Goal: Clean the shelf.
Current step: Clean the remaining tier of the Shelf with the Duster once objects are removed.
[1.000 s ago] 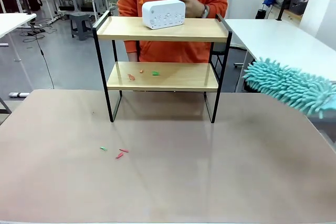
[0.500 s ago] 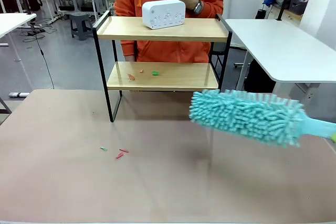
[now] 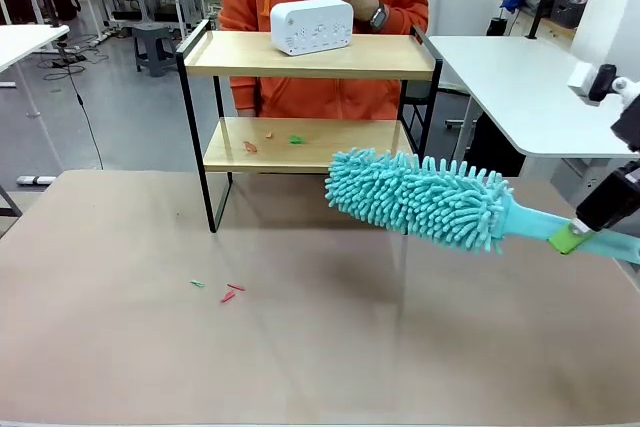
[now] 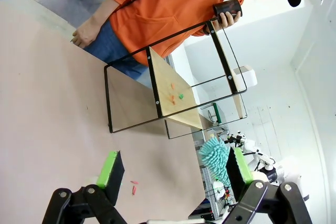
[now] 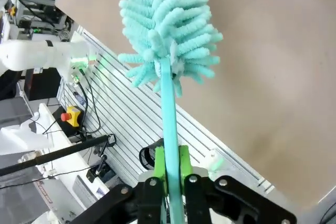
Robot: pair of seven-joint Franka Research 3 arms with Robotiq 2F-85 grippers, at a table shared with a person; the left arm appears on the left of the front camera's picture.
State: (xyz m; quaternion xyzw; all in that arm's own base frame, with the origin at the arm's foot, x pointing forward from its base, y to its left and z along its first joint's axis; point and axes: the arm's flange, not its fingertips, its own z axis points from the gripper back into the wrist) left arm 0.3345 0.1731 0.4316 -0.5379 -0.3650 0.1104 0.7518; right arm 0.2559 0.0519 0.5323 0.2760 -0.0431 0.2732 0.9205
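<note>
On the lower board of the shelf [image 3: 350,147], coloured scraps [image 3: 295,139] lay unswept, so cleaning looked barely begun. The right claw [image 5: 170,167] pinched a teal duster [image 3: 420,197] nearby; the left claw [image 4: 173,165] stood spread.

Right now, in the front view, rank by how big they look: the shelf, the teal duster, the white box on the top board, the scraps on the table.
1. shelf, largest.
2. teal duster, helped by being nearer the camera.
3. white box.
4. scraps, smallest by far.
</note>
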